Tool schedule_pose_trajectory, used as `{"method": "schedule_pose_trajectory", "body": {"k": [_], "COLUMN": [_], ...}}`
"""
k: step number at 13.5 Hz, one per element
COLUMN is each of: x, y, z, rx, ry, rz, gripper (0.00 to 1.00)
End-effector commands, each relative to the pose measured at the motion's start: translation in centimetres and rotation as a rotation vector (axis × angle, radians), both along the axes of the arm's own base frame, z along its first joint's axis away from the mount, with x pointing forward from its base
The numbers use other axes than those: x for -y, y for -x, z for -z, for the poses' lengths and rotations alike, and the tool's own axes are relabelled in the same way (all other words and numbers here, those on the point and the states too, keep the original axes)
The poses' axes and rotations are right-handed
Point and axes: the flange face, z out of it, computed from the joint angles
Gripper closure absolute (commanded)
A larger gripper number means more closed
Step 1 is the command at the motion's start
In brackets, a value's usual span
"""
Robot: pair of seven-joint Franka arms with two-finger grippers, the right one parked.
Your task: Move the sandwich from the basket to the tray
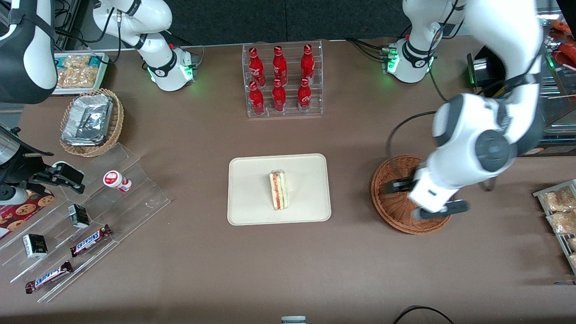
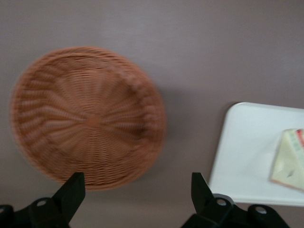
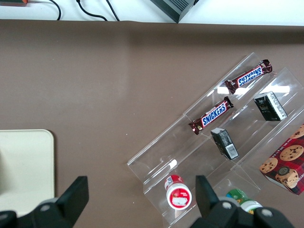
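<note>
The sandwich, a pale wedge with red and green filling, lies on the cream tray in the middle of the table. The round reddish-brown basket sits beside the tray toward the working arm's end and is empty. My left gripper hangs above the basket, open and empty. In the left wrist view the empty basket, the tray and the sandwich show, with the gripper open above bare table between basket and tray.
A clear rack of red cola bottles stands farther from the camera than the tray. A tan basket with foil trays and acrylic shelves with Snickers bars lie toward the parked arm's end. Bagged snacks lie at the working arm's end.
</note>
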Motion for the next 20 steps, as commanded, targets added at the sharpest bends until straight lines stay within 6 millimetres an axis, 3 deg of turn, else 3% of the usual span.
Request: {"method": "schedule_pose_trajectory", "body": {"k": [1,4,7,10,15,20], "x": [-6.5,-11.9,-13.9,-14.1,-13.8,-12.5], "y": [3.4,5.4,7.6,8.4,9.1,9.3], "z": [-3.1,-8.3,-14.0,-19.3,-21.5,-21.7], "rx": [0.01,0.015,0.031,0.039,0.051,0.044], "ry": [0.026,0.019,0.01,-0.032,-0.092,-0.099], "rz": [0.06,0.082,0.065,0.07,0.09,0.12], "gripper": [0.01,0.01,0.0,0.0,0.0,0.0]}}
